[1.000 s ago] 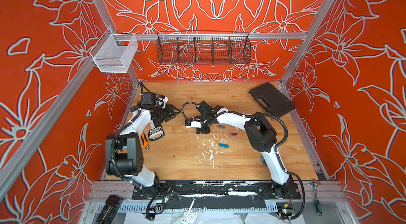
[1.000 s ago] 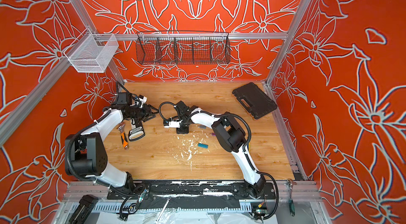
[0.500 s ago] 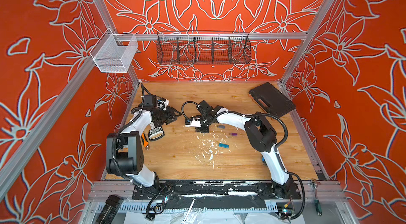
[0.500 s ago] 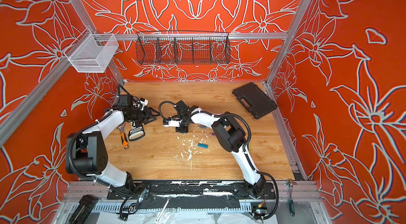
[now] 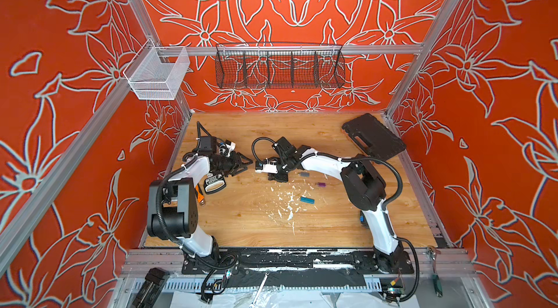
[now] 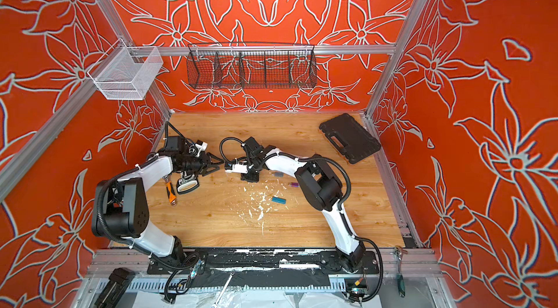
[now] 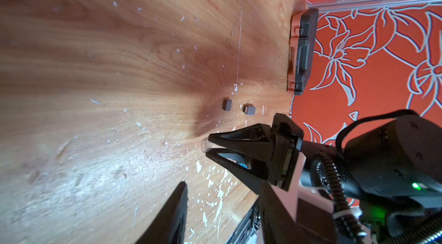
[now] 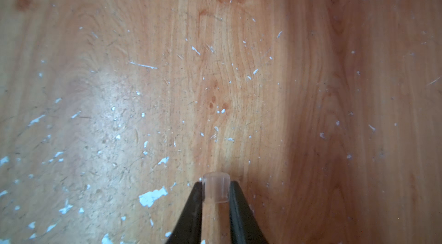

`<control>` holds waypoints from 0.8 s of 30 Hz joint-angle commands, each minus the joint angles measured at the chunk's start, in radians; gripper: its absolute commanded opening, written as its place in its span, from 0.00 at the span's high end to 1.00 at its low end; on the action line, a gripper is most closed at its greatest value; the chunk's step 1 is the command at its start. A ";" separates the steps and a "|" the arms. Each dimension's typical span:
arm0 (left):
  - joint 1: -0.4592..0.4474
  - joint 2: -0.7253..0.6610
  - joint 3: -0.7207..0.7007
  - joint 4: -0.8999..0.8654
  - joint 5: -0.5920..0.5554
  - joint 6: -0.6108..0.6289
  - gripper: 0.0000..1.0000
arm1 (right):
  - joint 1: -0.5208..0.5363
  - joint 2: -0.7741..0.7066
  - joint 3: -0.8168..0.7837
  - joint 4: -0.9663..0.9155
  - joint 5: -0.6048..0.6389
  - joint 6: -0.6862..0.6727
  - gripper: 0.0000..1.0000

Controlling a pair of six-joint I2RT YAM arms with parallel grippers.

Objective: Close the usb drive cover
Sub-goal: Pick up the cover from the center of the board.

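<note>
The right gripper [image 5: 257,167] lies low over the worktop [image 5: 241,225], near its middle, and points toward the left arm. Its jaws are closed on a clear cap [image 8: 216,190], the USB drive cover, pinched at the very tips with its rounded end poking out past them. In the left wrist view something blue and white shows farther back between those jaws; what it is cannot be told.

The left gripper [image 5: 246,166] faces it almost tip to tip. Its jaws stand apart, and nothing shows between them.

Near the right forearm two small grey USB parts lie just apart on the wood: a plain grey block [image 7: 227,104] and a grey piece with a dark end [image 7: 249,109]. A purple drive [image 5: 320,184] and a blue drive [image 5: 307,199] lie nearer the front, among white flecks. A tape measure [image 5: 215,184] sits under the right arm, and a black tool case [image 5: 374,140] rests in the far right corner.
</note>
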 commanded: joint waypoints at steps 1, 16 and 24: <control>-0.017 0.038 -0.020 0.050 0.081 -0.020 0.55 | -0.024 -0.057 -0.036 0.048 -0.074 0.008 0.79; -0.098 0.110 -0.038 0.196 0.206 -0.086 0.62 | -0.063 -0.124 -0.076 0.120 -0.164 0.053 0.79; -0.130 0.149 -0.009 0.224 0.219 -0.097 0.69 | -0.070 -0.148 -0.080 0.134 -0.187 0.062 0.79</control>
